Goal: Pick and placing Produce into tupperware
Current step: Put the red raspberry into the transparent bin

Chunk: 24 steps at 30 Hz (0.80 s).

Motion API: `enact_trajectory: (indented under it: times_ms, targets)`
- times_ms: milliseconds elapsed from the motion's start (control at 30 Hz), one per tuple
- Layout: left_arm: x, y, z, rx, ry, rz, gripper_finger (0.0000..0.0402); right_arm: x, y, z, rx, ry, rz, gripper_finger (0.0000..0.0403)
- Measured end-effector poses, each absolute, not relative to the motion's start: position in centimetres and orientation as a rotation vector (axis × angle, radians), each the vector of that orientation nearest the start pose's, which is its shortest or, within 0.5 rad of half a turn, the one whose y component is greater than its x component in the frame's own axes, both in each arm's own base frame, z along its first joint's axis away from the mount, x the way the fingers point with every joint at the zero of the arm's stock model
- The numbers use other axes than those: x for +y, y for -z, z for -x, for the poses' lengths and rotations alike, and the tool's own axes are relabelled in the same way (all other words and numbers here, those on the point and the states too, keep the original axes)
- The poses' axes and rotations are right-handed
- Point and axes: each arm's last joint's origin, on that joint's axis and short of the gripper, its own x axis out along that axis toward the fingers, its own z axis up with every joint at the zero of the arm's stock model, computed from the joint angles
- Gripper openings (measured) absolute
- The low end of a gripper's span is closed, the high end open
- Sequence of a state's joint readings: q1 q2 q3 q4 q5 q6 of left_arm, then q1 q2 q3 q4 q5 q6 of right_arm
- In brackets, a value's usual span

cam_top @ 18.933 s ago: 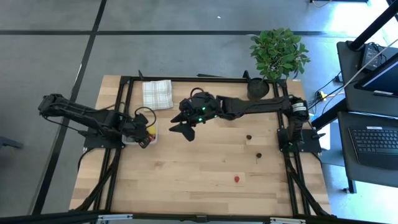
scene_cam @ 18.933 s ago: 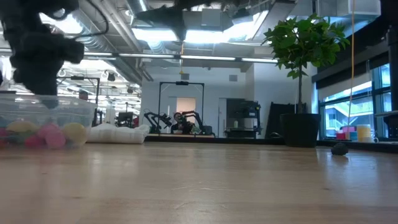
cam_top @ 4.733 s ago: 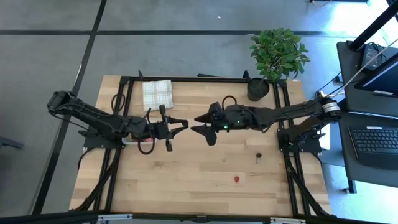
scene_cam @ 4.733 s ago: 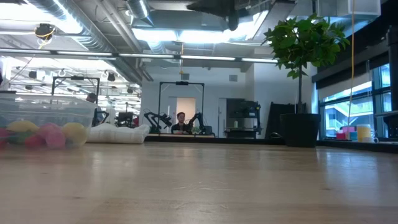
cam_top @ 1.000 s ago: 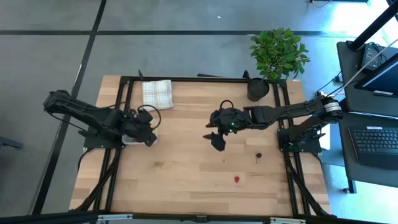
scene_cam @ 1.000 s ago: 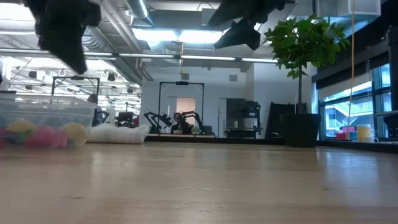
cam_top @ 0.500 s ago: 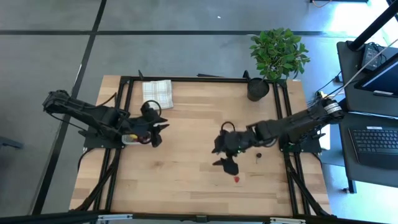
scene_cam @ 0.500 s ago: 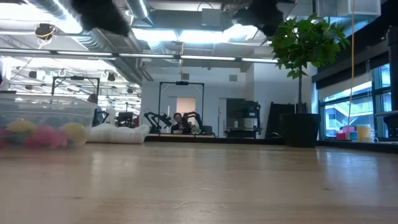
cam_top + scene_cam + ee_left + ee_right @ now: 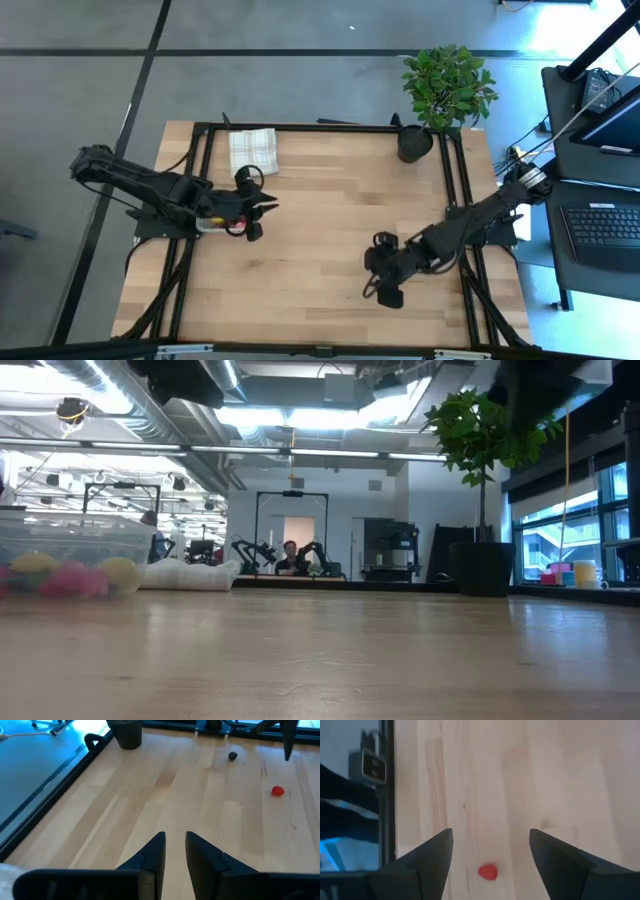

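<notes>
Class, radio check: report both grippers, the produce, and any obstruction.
Right gripper open, poised over the red fruit piece. Left gripper empty, nearly closed, by the tupperware. Dark fruit piece loose on the table. Nothing in the way.

Both arms are dark, almost black, with jointed segments and black cable loops near the wrists. The left gripper [image 9: 174,851] and right gripper [image 9: 490,854] have matte, wedge-shaped fingers.

Right gripper [image 9: 388,291] hides the red piece overhead.
</notes>
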<state>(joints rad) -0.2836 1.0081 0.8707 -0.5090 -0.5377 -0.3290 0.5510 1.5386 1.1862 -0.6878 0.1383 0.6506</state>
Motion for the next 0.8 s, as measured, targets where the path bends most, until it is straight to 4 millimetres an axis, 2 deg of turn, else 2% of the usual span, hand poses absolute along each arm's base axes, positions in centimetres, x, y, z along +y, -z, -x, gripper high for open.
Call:
enact_trajectory:
  times_ms: [267,433,800]
  targets:
    - [-4.6,-28.5,-21.2,0.599,-0.346,0.033,0.0055,19.2,-20.8,-27.0,1.206,-0.047,-0.160,0.0264]
    - [-4.9,-27.4,-22.1,0.648,-0.351,0.015,0.0049,19.6,-18.1,-27.2,1.321,0.032,-0.184,0.0264]
    - [-5.3,-25.5,-23.5,0.721,-0.369,0.007,0.0037,20.1,-15.6,-27.3,1.401,0.074,-0.142,0.0264]
